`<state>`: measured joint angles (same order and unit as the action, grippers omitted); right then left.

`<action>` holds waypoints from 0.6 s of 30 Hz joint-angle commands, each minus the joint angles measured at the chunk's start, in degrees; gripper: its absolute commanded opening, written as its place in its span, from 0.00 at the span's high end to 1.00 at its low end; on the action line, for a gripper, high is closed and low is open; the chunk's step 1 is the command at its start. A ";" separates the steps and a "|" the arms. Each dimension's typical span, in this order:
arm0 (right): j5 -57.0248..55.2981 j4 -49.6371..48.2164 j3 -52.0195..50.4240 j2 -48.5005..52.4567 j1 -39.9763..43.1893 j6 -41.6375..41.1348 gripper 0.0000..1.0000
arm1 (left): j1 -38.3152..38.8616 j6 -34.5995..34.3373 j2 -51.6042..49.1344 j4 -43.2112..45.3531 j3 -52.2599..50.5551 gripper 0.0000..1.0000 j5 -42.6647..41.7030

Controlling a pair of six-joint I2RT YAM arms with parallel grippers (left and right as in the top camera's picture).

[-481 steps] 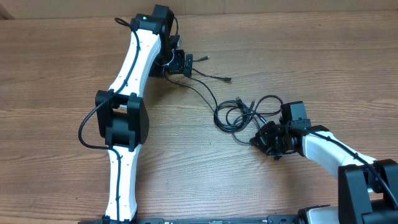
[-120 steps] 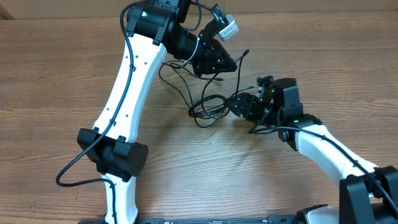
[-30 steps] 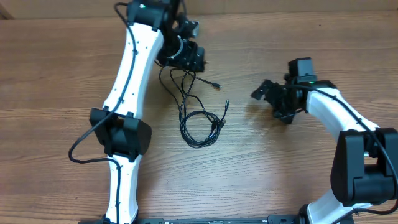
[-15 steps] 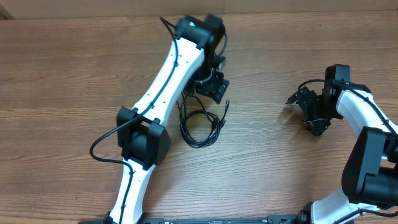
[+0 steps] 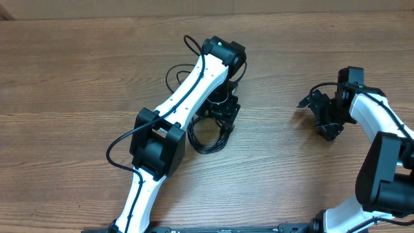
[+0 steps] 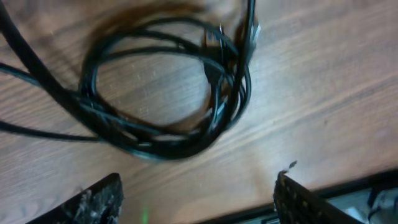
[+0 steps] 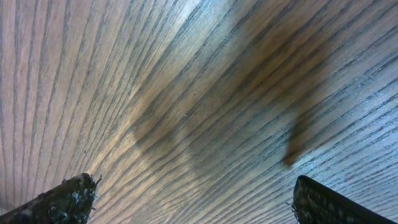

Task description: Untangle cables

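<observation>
The cables (image 5: 208, 136) lie coiled in a loose loop on the wooden table (image 5: 65, 77), just ahead of the left gripper (image 6: 198, 199). Its jaws are spread wide and hold nothing. The left arm (image 5: 187, 90) crosses above the strands trailing from the coil. The right gripper (image 5: 321, 115) hovers well apart to the right, jaws wide apart and holding nothing.

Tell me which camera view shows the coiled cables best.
The left wrist view: the cables fill most of the frame, with separate loops visible. Overhead shows them small and partly hidden under the left arm. The right wrist view shows only the wooden table, no cables.
</observation>
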<state>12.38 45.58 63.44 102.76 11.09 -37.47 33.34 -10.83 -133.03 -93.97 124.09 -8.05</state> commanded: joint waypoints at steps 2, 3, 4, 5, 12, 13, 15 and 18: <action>-0.81 -0.28 0.96 -0.13 -0.09 -0.24 0.00 | -0.09 -4.98 0.28 3.69 -1.55 0.27 0.59; -0.79 -0.28 0.96 -0.13 -0.11 -0.24 0.00 | -0.09 -6.05 0.28 4.83 -1.86 0.31 0.59; -0.81 -0.28 0.96 -0.13 -0.09 -0.24 0.00 | -0.09 -7.63 0.28 5.95 -2.12 0.36 0.59; -0.81 -0.28 0.96 -0.13 -0.09 -0.24 0.00 | -0.09 -9.29 0.28 6.75 -2.21 0.40 0.59; -0.81 -0.28 0.96 -0.13 -0.09 -0.24 0.00 | -0.26 -15.17 0.26 14.60 -2.78 0.92 0.74; -0.79 -0.28 0.96 -0.13 -0.11 -0.24 0.00 | -0.48 -15.17 0.28 16.96 -2.75 0.96 0.72; -0.81 -0.28 0.96 -0.13 -0.09 -0.24 0.00 | -1.18 -15.78 0.28 21.64 -2.75 0.96 0.61; -0.81 -0.28 0.96 -0.13 -0.09 -0.24 0.00 | -3.02 -21.14 0.28 27.43 -2.75 0.95 0.59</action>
<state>12.16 45.58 63.44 102.76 11.11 -37.50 32.49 -26.46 -133.03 -68.49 121.40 -7.90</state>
